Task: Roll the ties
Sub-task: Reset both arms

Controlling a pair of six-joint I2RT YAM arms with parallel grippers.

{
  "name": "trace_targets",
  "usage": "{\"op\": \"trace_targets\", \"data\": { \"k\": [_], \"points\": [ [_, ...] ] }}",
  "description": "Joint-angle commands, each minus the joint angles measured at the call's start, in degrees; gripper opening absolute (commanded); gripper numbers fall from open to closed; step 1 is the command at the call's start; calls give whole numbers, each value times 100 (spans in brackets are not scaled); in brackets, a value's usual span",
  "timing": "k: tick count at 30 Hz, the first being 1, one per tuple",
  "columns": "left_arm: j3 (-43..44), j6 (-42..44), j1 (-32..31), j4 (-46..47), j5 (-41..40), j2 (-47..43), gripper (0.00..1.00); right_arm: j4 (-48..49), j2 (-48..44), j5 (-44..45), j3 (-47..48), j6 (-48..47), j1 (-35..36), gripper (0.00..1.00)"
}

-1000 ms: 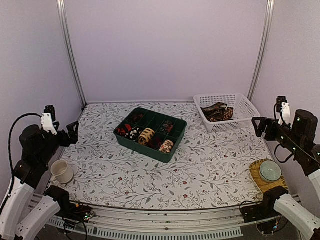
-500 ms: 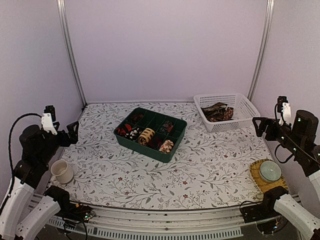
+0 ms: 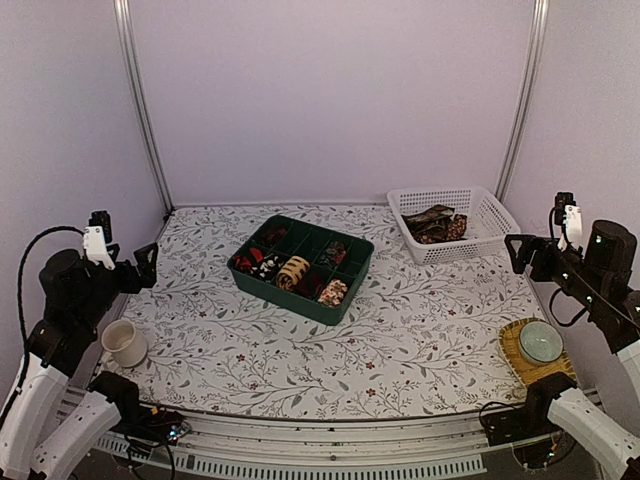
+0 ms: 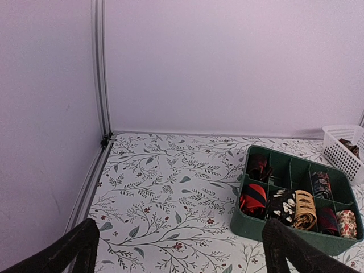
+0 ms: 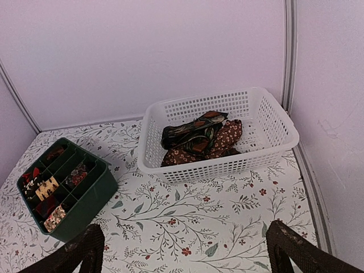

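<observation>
While hovering apart, left pincer [image 4: 179, 224] and right pincer [image 5: 185, 226] gape wide, empty.

Basket [image 5: 227, 165] ahead of the right claw [image 5: 186, 255]: smooth white plastic mesh. Ties [image 5: 199, 139] inside: matt patterned cloth.

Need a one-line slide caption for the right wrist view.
Open right gripper faces a white basket of loose ties; a green tray of rolled ties sits nearby.

Pale lilac walls [image 3: 330, 100], floral tabletop [image 3: 420, 330], metal posts [image 3: 141, 110].
</observation>
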Motion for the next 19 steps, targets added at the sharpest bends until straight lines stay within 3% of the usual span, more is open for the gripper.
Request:
{"op": "trace_targets", "data": {
  "k": [1, 19],
  "points": [
    [-103, 84, 58, 79, 34, 17, 100, 33, -6, 60, -42, 4, -10, 100],
    [-108, 85, 53, 68, 57, 37, 100, -14, 123, 139, 87, 12, -10, 100]
  ]
}}
